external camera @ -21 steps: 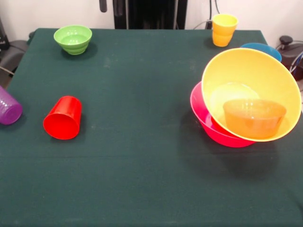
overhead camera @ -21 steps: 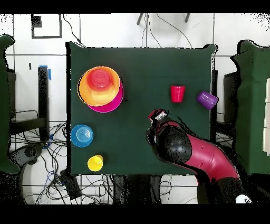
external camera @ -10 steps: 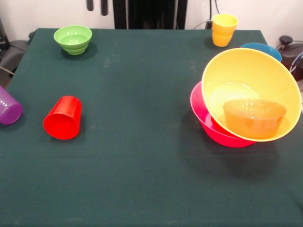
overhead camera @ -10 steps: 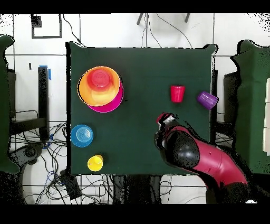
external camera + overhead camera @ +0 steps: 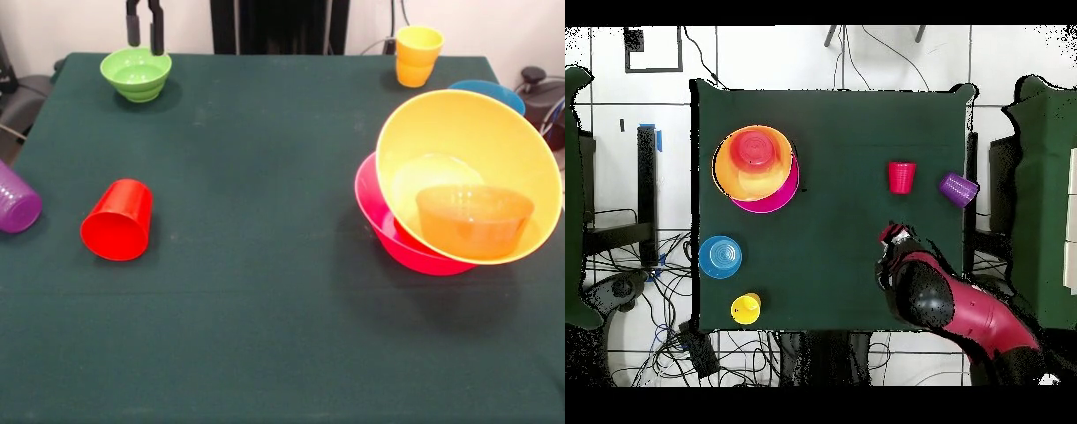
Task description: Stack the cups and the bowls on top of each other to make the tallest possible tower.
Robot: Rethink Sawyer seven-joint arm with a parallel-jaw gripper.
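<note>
Two parted end effector (image 5: 145, 35) fingers above green bowl (image 5: 136, 73)

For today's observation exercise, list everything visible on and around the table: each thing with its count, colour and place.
Large bowls: two, pink beneath tilted yellow-orange, front view's right.
Small orange bowl: one, inside the yellow-orange one.
Blue bowl: one, behind that pile.
Green bowl: one, far left.
Yellow cup: one, far right.
Red cup: one, on its side, left.
Purple cup: one, left edge.
Table: one, dark green.
Gripper: open, above the green bowl.
</note>
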